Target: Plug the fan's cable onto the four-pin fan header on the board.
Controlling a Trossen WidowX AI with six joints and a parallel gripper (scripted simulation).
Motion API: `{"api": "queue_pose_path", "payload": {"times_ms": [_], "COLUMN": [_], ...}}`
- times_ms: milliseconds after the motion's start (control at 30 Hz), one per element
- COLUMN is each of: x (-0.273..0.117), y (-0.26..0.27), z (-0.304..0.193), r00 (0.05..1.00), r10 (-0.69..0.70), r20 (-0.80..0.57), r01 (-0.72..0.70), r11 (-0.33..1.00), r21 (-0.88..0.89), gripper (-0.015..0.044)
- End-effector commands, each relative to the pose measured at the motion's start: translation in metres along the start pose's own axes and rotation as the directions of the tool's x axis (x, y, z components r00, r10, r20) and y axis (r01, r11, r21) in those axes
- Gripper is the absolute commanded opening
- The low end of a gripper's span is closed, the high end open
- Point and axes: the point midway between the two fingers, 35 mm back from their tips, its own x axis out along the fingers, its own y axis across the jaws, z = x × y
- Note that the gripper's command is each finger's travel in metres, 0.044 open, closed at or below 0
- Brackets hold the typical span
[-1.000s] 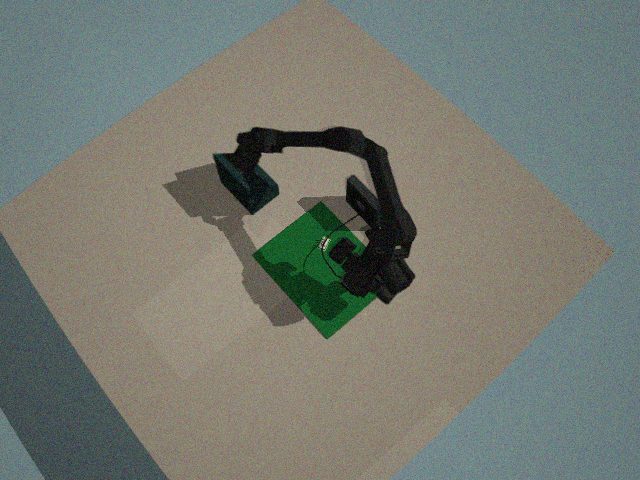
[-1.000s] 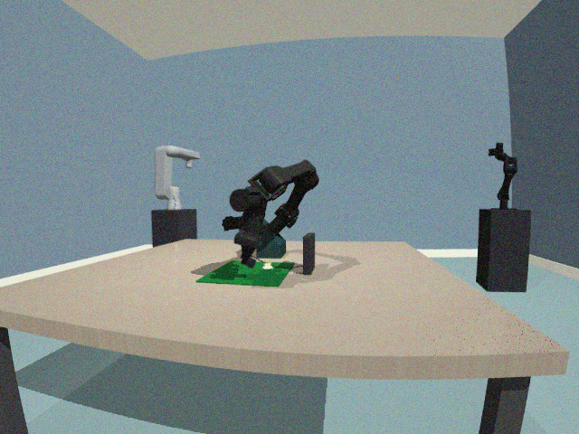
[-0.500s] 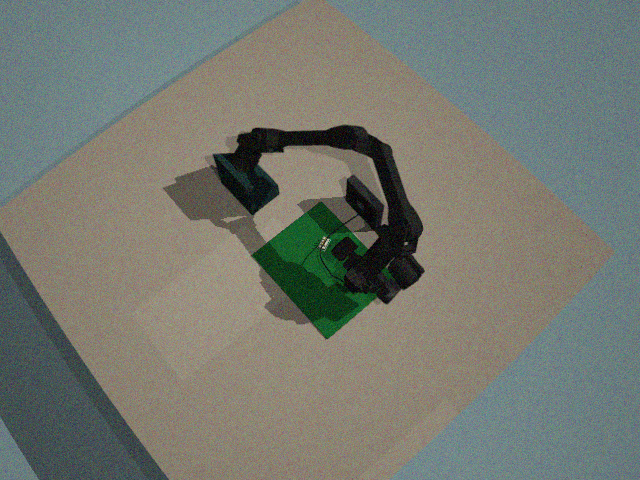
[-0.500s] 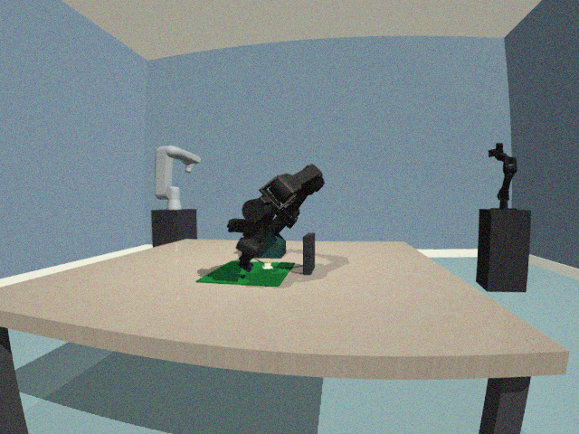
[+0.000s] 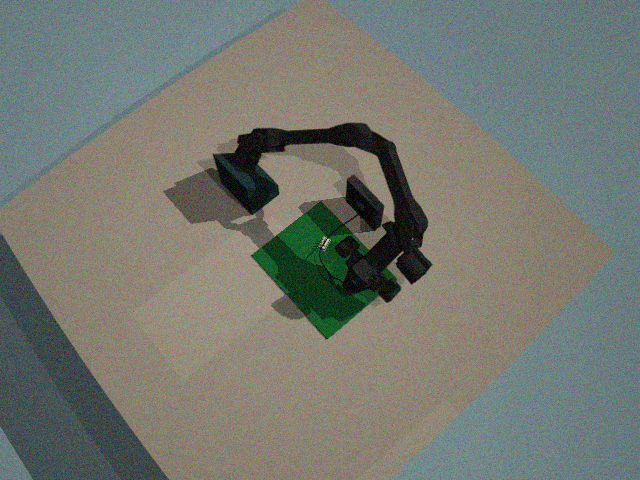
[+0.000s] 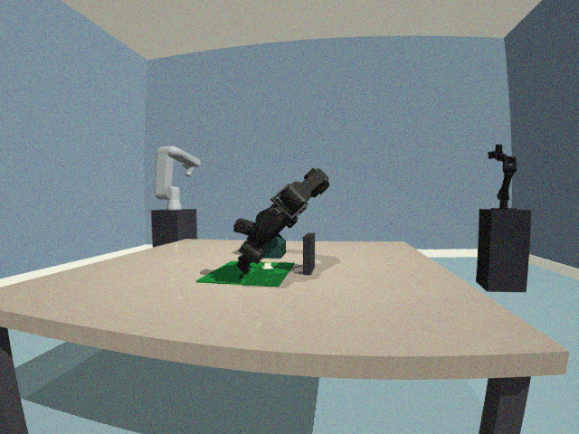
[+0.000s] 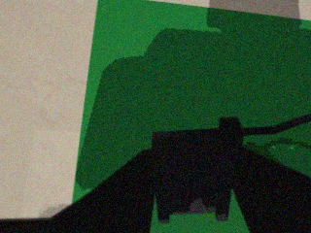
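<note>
Right, here we are with the gripper (image 5: pixel 352 287) (image 6: pixel 243 270) (image 7: pixel 190 156) clenched around the dark plug (image 7: pixel 196 206), and the wrist view gives us the best look: it sits between the fingers, its short prongs poking out below. From the top, we have it over the green board (image 5: pixel 302 227) (image 6: pixel 270 279) (image 7: pixel 114 29), well to one side of the little white fitting (image 5: pixel 324 242) (image 6: pixel 267 265) we take for the fan header. The dark upright slab, presumably the fan (image 5: pixel 364 202) (image 6: pixel 308 254), stands beside the board, and the thin black cable (image 5: pixel 321 259) (image 7: pixel 262 130) loops across towards our grip.

Now, how will this handle? We'd expect a light, stiff little housing, fairly smooth, on a limp lead that could tug it askew. We want its firm sides, never the wires, and no sideways load on those fine pins. The arm leans heavily in the exterior view, so we judge it needs straightening and shifting across before any push. Whether the tips touch the board, we can't tell. Seating, pressing home and letting go are all to come!
</note>
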Motion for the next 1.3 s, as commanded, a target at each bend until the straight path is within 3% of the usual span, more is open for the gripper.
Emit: {"api": "queue_pose_path", "payload": {"times_ms": [0, 633, 1267], "x": [0.0, -0.005, -0.02], "y": [-0.001, 0.001, 0.006], "z": [-0.001, -0.006, -0.015], "r00": [0.998, 0.947, 0.831], "r10": [-0.002, 0.019, 0.084], "r20": [0.064, 0.322, 0.55], "r01": [0.002, -0.033, -0.128], "r11": [1.0, 0.999, 0.991], "r21": [0.009, 0.037, 0.043], "gripper": [0.0, 0.0, 0.0]}}
